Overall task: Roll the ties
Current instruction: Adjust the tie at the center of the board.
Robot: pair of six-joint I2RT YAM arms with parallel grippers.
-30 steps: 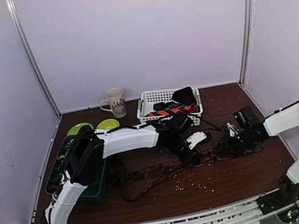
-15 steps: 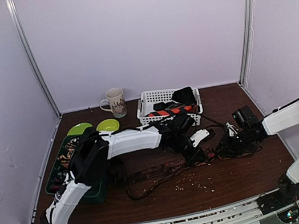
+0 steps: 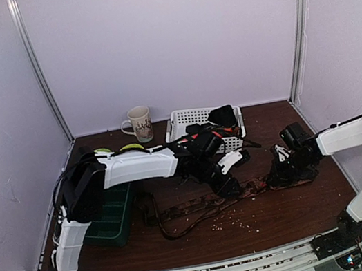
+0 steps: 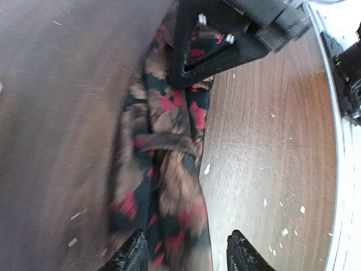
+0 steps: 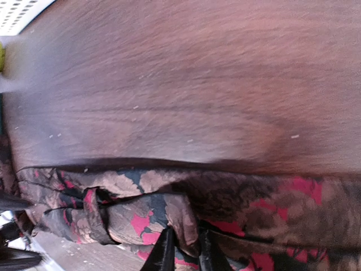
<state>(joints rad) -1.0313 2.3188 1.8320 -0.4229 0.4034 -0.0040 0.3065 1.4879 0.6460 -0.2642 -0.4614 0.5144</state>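
A brown-patterned tie with red and dark blotches lies stretched across the table's middle. My left gripper is open, low over the tie; in the left wrist view the fabric runs between its fingertips. My right gripper is shut, pinching a fold of the tie near its right end; it also shows in the left wrist view. An orange-red and navy striped tie and a black tie lie in the white basket.
A mug stands at the back left of the basket. A green bin and green plates are at the left. The tie's narrow end loops beside its wide part. Crumbs dot the wood.
My left arm has swung its elbow back and left, uncovering the green bin, and its gripper slid left along the tie. My right gripper has shifted slightly, still holding the tie.
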